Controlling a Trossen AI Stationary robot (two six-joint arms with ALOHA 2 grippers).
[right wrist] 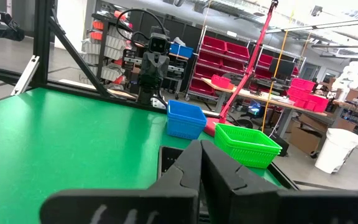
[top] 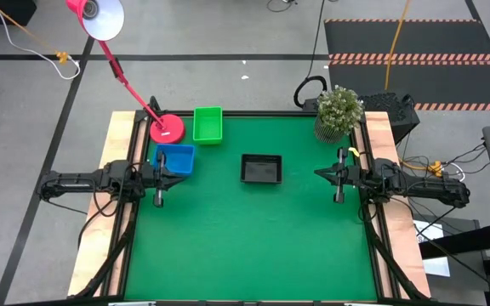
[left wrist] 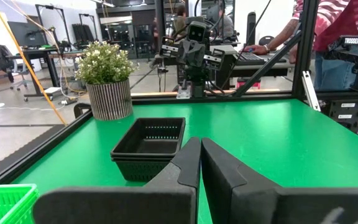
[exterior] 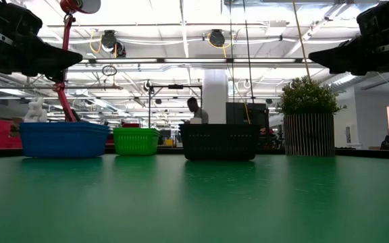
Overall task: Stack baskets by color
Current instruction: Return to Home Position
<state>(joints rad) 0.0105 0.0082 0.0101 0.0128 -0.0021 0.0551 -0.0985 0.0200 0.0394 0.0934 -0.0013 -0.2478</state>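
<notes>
High view: left gripper (top: 177, 176) clenched (empty, raised) beside blue baskets (top: 175, 156); right gripper (top: 319, 173) clenched, well apart from black baskets (top: 260, 168).

Pink lamp base (top: 167, 128), potted plant (top: 339, 110) on green table (top: 245, 246).

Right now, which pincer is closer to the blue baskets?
Left. The left pincer hangs right next to the blue baskets; the right pincer is across the table, beyond the black baskets.

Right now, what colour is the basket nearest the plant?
That basket is black, clearest in high view.
</notes>
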